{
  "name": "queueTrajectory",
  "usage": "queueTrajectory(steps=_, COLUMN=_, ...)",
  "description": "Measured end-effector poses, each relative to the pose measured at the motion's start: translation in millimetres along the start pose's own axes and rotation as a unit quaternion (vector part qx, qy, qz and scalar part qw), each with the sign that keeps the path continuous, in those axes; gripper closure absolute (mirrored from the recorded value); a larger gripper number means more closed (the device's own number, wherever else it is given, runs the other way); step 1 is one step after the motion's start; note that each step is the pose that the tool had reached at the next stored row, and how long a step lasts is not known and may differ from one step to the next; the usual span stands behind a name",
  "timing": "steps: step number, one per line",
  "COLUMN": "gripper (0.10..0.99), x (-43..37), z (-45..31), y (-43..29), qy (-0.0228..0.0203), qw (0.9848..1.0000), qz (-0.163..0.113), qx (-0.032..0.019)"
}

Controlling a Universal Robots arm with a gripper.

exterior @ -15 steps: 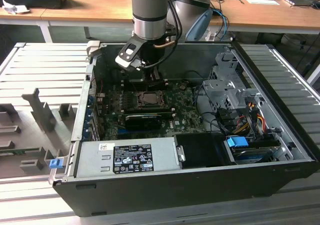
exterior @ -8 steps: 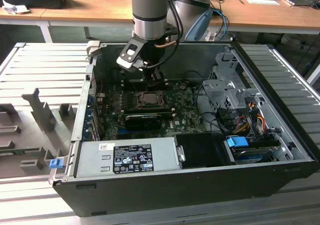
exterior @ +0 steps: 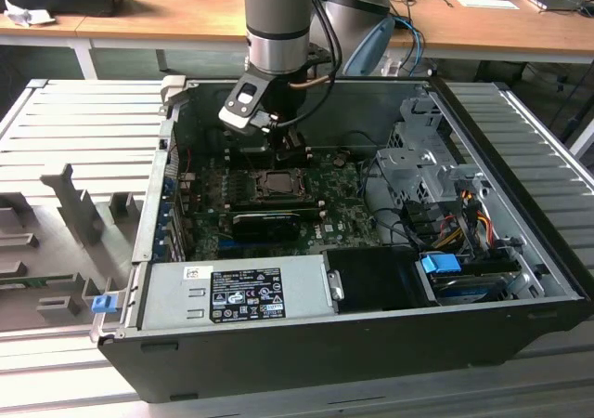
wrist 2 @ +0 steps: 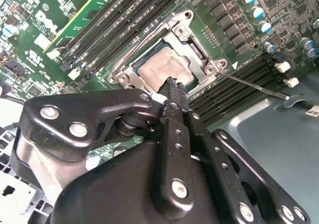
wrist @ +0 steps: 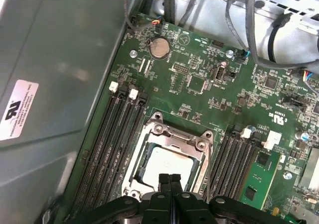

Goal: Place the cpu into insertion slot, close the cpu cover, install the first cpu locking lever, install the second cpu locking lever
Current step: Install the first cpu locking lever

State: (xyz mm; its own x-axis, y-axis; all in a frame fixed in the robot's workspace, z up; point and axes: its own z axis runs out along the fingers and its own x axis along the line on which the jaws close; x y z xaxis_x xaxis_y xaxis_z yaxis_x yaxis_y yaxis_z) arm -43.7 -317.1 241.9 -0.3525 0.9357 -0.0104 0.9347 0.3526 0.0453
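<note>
My gripper (exterior: 289, 146), clenched empty, hangs twelve o'clock of the cpu cover (exterior: 278, 183), exterior view; I'd press down evenly.

The exterior view looks down at an angle, from farther off, into the open computer case (exterior: 371, 344). Both wrist views look down from close above, sharing the cpu (wrist 2: 162, 67).

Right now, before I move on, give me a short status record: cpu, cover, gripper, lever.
cpu: lies flat, pale face showing through the cover's opening
cpu cover: down, framing the cpu
gripper: shut, holding nothing, tips at the cover's edge above the cpu
locking lever: thin rod running out from the cover's corner; cannot tell whether it is latched
</note>
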Motion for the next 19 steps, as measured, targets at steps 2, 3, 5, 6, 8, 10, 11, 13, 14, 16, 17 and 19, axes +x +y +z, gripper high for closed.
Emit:
queueTrajectory(steps=2, gripper=0.98, x=0.0, z=0.0, y=0.0, qy=0.0006, qw=0.9999, qz=-0.013, qx=-0.0001)
queueTrajectory(steps=3, gripper=0.98, x=0.0, z=0.0, y=0.0, qy=0.0007, qw=0.9999, qz=-0.016, qx=-0.0002)
queueTrajectory(steps=5, gripper=0.98, x=0.0, z=0.0, y=0.0, qy=0.0011, qw=0.9997, qz=-0.023, qx=-0.0002)
queueTrajectory(steps=6, gripper=0.98, x=0.0, z=0.0, y=0.0, qy=0.0012, qw=0.9997, qz=-0.025, qx=-0.0002)
queueTrajectory(steps=8, gripper=0.98, x=0.0, z=0.0, y=0.0, qy=0.0016, qw=0.9994, qz=-0.035, qx=-0.0004)
queueTrajectory(steps=10, gripper=0.98, x=0.0, z=0.0, y=0.0, qy=0.002, qw=0.999, qz=-0.044, qx=-0.0004)
queueTrajectory(steps=11, gripper=0.98, x=0.0, z=0.0, y=0.0, qy=0.0022, qw=0.9989, qz=-0.047, qx=-0.0005)
queueTrajectory(steps=13, gripper=0.98, x=0.0, z=0.0, y=0.0, qy=0.0027, qw=0.9983, qz=-0.059, qx=-0.0006)
queueTrajectory(steps=14, gripper=0.98, x=0.0, z=0.0, y=0.0, qy=0.0028, qw=0.9981, qz=-0.061, qx=-0.0006)
queueTrajectory(steps=16, gripper=0.98, x=0.0, z=0.0, y=0.0, qy=0.003, qw=0.9978, qz=-0.066, qx=-0.0007)
queueTrajectory(steps=17, gripper=0.98, x=0.0, z=0.0, y=0.0, qy=0.0032, qw=0.9975, qz=-0.071, qx=-0.0008)
queueTrajectory(steps=19, gripper=0.98, x=0.0, z=0.0, y=0.0, qy=0.0034, qw=0.9971, qz=-0.076, qx=-0.0008)
